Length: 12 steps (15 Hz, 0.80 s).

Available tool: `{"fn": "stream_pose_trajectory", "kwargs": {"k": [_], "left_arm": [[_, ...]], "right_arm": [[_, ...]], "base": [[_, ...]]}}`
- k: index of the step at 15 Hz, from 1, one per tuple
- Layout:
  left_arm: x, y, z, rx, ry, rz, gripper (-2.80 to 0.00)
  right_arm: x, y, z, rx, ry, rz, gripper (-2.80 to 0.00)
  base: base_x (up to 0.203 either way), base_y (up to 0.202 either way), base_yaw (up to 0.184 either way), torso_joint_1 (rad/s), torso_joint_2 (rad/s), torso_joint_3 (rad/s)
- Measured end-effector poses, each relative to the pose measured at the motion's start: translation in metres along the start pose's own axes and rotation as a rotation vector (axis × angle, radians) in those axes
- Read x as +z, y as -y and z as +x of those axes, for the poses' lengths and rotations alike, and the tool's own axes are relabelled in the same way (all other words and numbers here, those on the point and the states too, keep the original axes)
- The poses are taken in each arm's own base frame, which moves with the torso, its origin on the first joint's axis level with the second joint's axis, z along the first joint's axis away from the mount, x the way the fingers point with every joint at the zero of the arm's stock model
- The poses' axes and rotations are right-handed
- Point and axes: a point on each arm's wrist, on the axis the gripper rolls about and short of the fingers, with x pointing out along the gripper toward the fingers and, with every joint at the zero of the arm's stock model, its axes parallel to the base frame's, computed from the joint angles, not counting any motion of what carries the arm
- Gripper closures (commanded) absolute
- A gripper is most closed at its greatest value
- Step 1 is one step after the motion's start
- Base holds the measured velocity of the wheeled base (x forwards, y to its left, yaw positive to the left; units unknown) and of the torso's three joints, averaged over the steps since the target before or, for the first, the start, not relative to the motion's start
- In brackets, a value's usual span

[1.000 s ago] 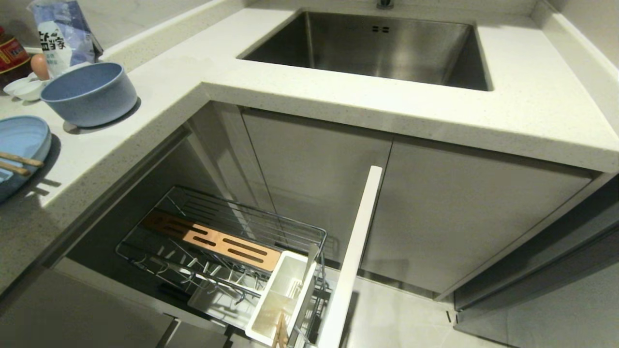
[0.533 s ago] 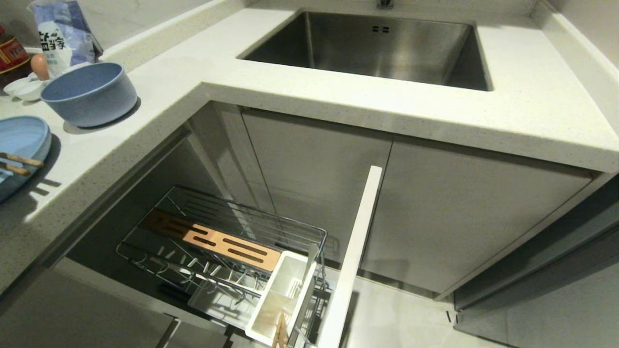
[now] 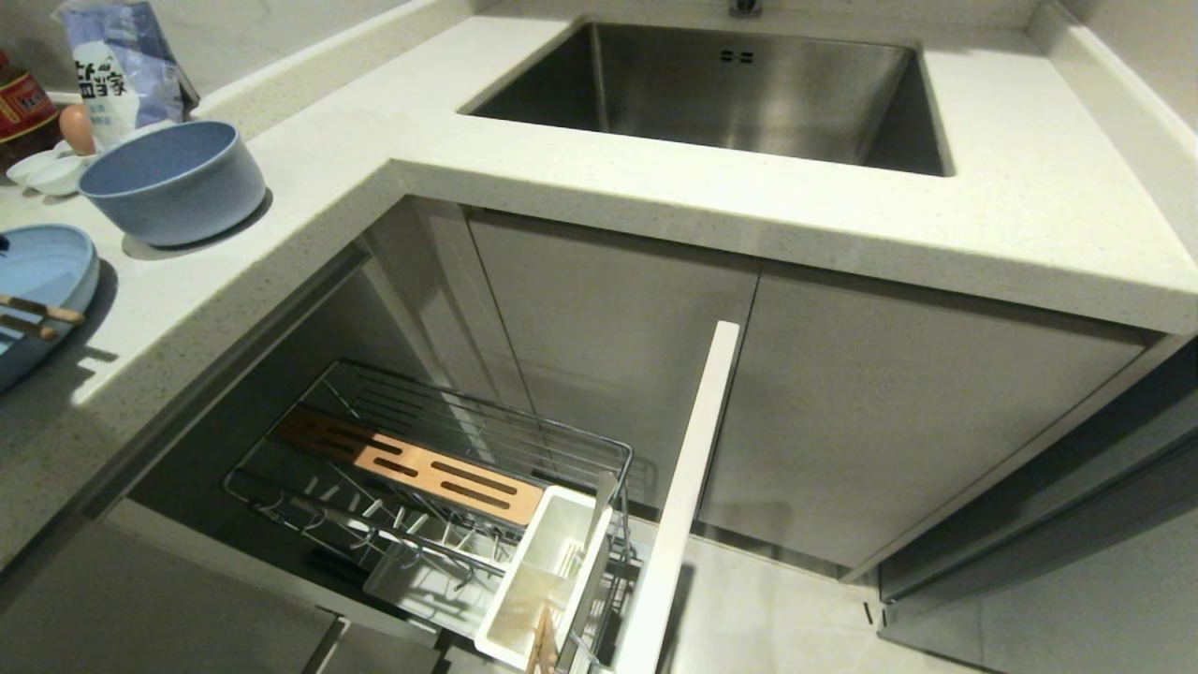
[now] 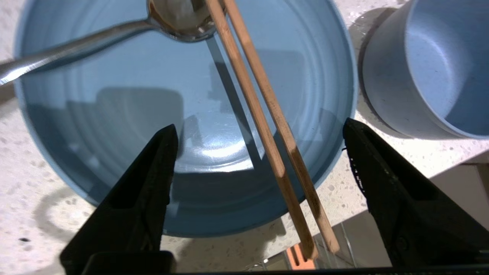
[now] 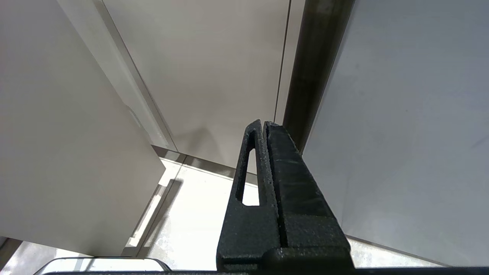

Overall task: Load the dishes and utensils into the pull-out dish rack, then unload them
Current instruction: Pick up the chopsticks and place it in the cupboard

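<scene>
Your left gripper point(image 4: 259, 133) hovers over the plate point(image 4: 114, 114) on the counter point(image 3: 655, 187), jaws spread wide and holding nothing. The chopsticks point(image 4: 263, 126) lie across the plate, tips past its rim, the spoon point(image 4: 76, 46) beside them, the bowl point(image 4: 428, 68) close by. The sticks look light, stiff and apt to roll: pinch both mid-length. The rack point(image 3: 449, 477) stands pulled out. The right gripper point(image 5: 263, 126) is parked, fingers together.

plate point(image 4: 114, 95): 1 | bowl point(image 3: 173, 183): 1 | chopsticks point(image 4: 263, 114): 2 | spoon point(image 4: 95, 38): 1 | dish rack point(image 3: 440, 505): 1 | sink point(image 3: 730, 94): 1 | white saucers point(image 3: 42, 170): 2 | egg point(image 3: 77, 128): 1
</scene>
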Motion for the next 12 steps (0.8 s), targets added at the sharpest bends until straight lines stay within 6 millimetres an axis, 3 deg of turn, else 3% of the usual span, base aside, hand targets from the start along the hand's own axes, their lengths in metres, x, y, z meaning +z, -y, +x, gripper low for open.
{"fn": "stream_pose_trajectory", "kwargs": {"k": [12], "left_arm": [[-0.002, 0.01, 0.037, 0.06, -0.018, -0.043, -2.8]], "right_arm": [[0.0, 0.0, 0.0, 0.0, 0.0, 0.0, 0.0]], "base": [[0.0, 0.0, 0.0, 0.0, 0.0, 0.0]]}}
